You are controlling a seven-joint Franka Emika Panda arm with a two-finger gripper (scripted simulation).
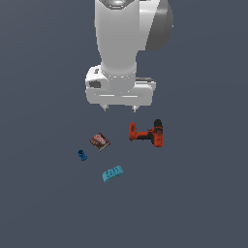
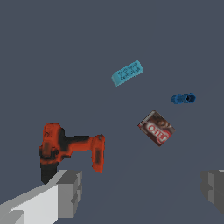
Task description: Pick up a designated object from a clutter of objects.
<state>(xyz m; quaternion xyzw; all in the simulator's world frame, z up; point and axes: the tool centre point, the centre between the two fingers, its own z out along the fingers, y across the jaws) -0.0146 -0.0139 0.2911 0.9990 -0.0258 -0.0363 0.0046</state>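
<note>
Well apart, cyan block [image 1: 113, 173] from drill [image 1: 147, 134]

Cyan block [image 1: 113, 173] lies apart from raised fingers [image 1: 105, 107]

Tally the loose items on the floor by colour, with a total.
Red-and-black: 1, the power drill
Brown-red: 1, the flat box
Dark blue: 1, the small cylinder-like piece
Light cyan: 1, the studded block
Total: 4

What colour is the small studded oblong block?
Light cyan studded oblong block; clearest in the wrist view.
</note>
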